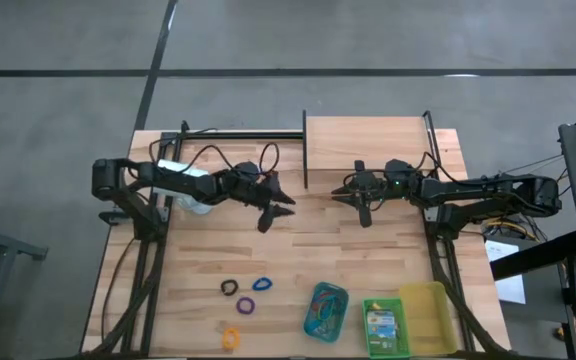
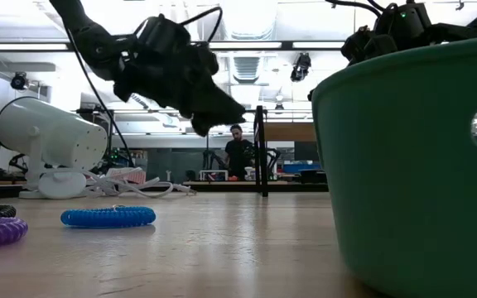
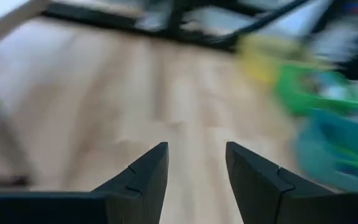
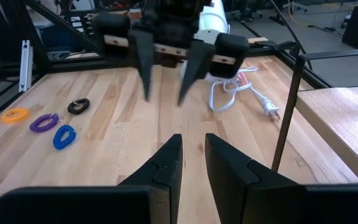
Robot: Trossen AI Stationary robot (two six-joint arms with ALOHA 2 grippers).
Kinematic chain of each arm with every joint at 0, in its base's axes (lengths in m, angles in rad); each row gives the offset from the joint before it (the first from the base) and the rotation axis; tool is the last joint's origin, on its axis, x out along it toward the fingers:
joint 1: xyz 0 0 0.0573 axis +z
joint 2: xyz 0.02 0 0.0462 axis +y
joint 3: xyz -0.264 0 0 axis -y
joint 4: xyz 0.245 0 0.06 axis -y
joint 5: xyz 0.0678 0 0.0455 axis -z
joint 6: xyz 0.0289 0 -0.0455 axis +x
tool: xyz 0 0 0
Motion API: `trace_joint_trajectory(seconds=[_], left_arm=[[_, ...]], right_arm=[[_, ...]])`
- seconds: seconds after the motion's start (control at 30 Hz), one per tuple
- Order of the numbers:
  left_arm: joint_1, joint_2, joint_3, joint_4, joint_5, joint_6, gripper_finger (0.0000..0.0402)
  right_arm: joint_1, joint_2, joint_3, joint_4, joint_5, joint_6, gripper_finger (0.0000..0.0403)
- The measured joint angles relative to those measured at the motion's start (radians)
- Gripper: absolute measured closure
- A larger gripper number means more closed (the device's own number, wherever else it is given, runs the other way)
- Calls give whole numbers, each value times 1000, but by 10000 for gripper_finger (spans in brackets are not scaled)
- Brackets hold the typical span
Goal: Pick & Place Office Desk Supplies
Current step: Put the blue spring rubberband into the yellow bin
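Now we see both arms hanging above the surface (image 1: pixel 298 250) because nothing is picked yet. The left pincer (image 1: pixel 278 208) is open and empty; the right pincer (image 1: pixel 360 206) is slightly open, empty. The loops (image 1: pixel 245 295) wait near the trays (image 1: pixel 433 310).

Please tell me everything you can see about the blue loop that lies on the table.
The blue loop is a small ring of coiled, springy cord, plastic by its look, in a bright blue. It lies flat on the wooden table, closed into an oval. The black loop lies on one side of it and the purple loop close by; in the high view it seems to touch neither. Nothing holds it: both grippers hang above the table, farther back.
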Motion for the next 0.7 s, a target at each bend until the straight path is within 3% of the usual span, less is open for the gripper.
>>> trace_joint_trajectory(seconds=[0.07,0.2,0.33,0.47,0.7], left_arm=[[-38,-17,19,-92,-119,-4,236],[-141,-65,125,-435,-296,10,236],[-250,-92,248,-750,-417,-32,236],[-343,-94,339,-904,-429,-152,236],[-465,-94,404,-1016,-385,-430,236]], right_arm=[[0,0,0,0,0,0,335],[0,0,0,0,0,0,335],[0,0,0,0,0,0,335],[0,0,0,0,0,0,335],[0,0,0,0,0,0,335]])
